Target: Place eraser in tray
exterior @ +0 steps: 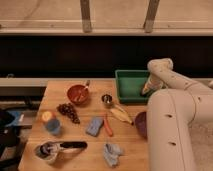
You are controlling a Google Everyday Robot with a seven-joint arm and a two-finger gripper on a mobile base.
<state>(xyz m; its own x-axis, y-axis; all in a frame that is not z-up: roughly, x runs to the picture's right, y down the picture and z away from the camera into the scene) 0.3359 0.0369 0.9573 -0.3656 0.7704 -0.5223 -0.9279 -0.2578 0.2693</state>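
Camera view. The arm (pixel 169 76) bends down over the tray (pixel 129 86), which sits at the far right of the counter (pixel 80 131). The pincer (pixel 146 90) hangs low over the tray's right end, inside its walls. Pincer state: cannot tell. The eraser cannot be made out for certain, so neither its place nor its long axis can be stated. Judgement: the drop point lies straight below, but whether sideways travel to the eraser is needed first cannot be told.
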